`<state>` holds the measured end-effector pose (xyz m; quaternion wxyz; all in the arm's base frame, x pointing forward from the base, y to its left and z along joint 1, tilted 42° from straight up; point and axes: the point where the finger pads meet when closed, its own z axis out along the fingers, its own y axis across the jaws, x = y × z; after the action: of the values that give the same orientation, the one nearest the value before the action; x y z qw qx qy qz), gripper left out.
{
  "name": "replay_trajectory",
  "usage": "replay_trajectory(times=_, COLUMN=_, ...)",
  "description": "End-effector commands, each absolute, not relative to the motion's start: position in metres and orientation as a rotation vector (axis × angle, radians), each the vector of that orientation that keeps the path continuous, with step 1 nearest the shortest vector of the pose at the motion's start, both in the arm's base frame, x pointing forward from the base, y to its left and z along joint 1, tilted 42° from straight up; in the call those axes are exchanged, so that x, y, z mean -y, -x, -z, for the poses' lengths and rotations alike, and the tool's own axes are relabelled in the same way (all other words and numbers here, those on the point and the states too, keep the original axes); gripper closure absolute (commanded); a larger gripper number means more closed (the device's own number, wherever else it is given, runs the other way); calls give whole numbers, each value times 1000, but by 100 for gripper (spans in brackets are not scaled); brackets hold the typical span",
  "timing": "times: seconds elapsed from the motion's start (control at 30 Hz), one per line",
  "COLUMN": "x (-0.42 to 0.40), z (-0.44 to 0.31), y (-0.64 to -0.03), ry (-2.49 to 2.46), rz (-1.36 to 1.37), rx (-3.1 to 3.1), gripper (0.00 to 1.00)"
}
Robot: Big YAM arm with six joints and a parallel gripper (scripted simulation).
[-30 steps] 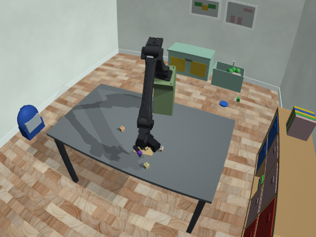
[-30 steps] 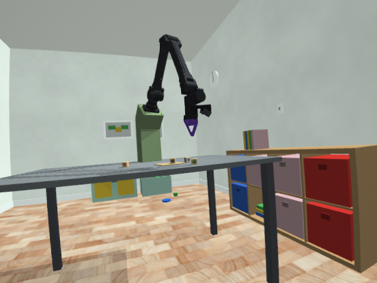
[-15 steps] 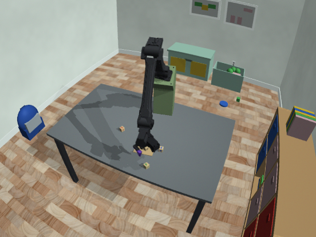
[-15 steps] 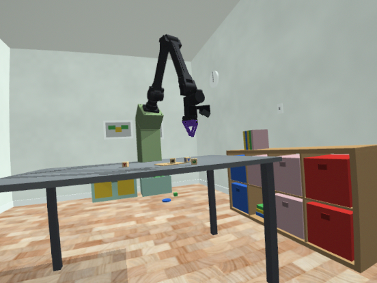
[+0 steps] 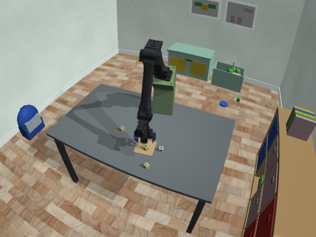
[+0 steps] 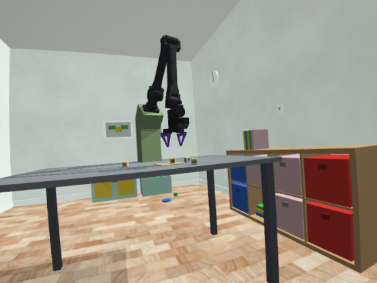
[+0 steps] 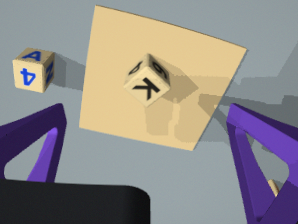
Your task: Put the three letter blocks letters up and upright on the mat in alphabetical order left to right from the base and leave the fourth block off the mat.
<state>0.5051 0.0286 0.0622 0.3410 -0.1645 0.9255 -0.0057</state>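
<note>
A tan square mat lies on the grey table. A wooden block with a black K on top sits on the mat, turned at an angle. A block with blue markings stands just off the mat's edge. A block with a green marking lies nearer the table's front edge. A block with an orange marking lies apart to the left. My gripper is open and empty, well above the K block.
The green robot pedestal stands at the table's back. A shelf unit with coloured bins stands to the right of the table. The table's front edge is close to the green-marked block.
</note>
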Motion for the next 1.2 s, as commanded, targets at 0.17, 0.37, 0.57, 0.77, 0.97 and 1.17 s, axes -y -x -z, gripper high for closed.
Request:
replay_trajectory(times=0.17, x=-21, z=-47, y=-493, ry=-180, rz=-211, rx=-2423, gripper=0)
replay_trajectory(times=0.37, x=-26, z=-41, y=-490, ry=-516, rz=-326, rx=-2371, gripper=36)
replay_trajectory(times=0.57, x=-26, z=-42, y=-491, ry=-544, rz=-335, rx=-2363, gripper=36)
replay_trajectory(times=0.77, x=-26, z=-41, y=-490, ry=-545, rz=-336, rx=-2367, gripper=36)
replay_trajectory(times=0.97, x=-26, z=-41, y=-490, ry=-545, rz=-336, rx=-2367, gripper=36)
replay_trajectory(times=1.17, x=-26, z=-41, y=-490, ry=-540, rz=-335, rx=-2368, gripper=36)
